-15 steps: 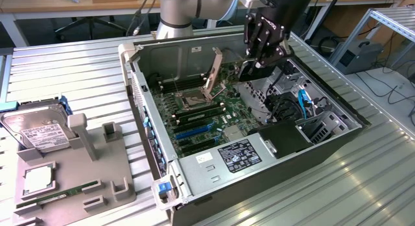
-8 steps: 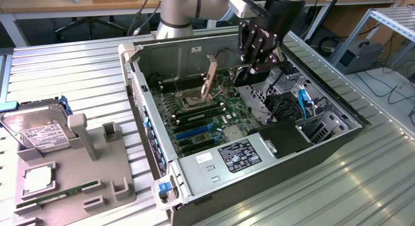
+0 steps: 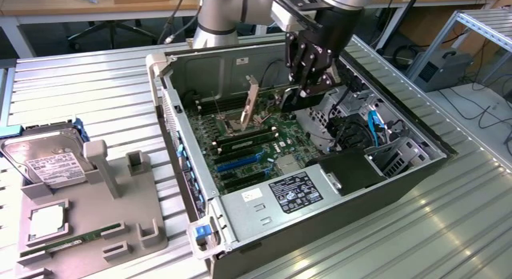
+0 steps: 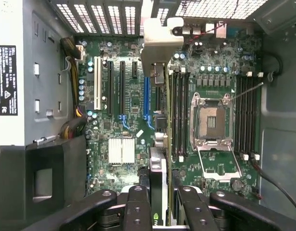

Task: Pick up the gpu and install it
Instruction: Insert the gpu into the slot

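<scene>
Seen edge-on in the wrist view, the gpu [image 4: 157, 178] is a thin dark card with a pale metal bracket [image 4: 160, 48] at its far end. My gripper [image 4: 163, 209] is shut on the card's near end, one finger [image 4: 138, 207] on each side. In the exterior view the gripper [image 3: 308, 90] reaches down into the open computer case [image 3: 172, 105], holding the gpu [image 3: 276, 102] upright over the motherboard [image 3: 248, 153], its bracket [image 3: 250, 99] toward the exterior view's left. The card hangs above the blue slot [image 4: 147, 98] and the memory slots; whether it touches the board is unclear.
A power supply [image 3: 289, 192] fills the case's near end, and blue cables [image 3: 372, 126] lie on the exterior view's right. The empty processor socket [image 4: 210, 120] sits beside the card. Outside the case, a grey fixture [image 3: 96, 225] carries a hard drive [image 3: 48, 162] and a memory stick [image 3: 68, 243].
</scene>
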`<state>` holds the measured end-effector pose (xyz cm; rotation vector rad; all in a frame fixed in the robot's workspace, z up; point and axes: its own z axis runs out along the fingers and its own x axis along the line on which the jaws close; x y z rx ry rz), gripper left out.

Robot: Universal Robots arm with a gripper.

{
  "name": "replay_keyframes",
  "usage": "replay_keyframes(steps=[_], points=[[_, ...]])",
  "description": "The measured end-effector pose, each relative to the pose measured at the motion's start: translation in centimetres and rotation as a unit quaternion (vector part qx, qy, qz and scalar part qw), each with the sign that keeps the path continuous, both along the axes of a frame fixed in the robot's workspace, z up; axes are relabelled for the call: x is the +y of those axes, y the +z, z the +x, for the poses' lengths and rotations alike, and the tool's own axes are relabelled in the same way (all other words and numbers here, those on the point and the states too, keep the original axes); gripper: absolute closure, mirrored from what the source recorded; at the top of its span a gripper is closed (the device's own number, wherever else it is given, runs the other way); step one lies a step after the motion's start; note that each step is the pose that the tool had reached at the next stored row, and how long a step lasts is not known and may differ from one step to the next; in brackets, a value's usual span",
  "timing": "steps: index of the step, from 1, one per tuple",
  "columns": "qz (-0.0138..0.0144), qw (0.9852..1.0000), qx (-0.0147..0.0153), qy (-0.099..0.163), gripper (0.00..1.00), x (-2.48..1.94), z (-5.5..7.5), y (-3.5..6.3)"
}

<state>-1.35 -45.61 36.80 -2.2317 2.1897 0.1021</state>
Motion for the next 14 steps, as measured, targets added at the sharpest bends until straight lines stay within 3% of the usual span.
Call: replay_keyframes(steps=[8, 14], points=[[0.0001, 1.0000, -0.0011, 0.004, 0.73, 0.00, -2.1, -1.40], [0.0001, 1.0000, -0.0011, 0.005, 0.73, 0.00, -2.5, -2.18]])
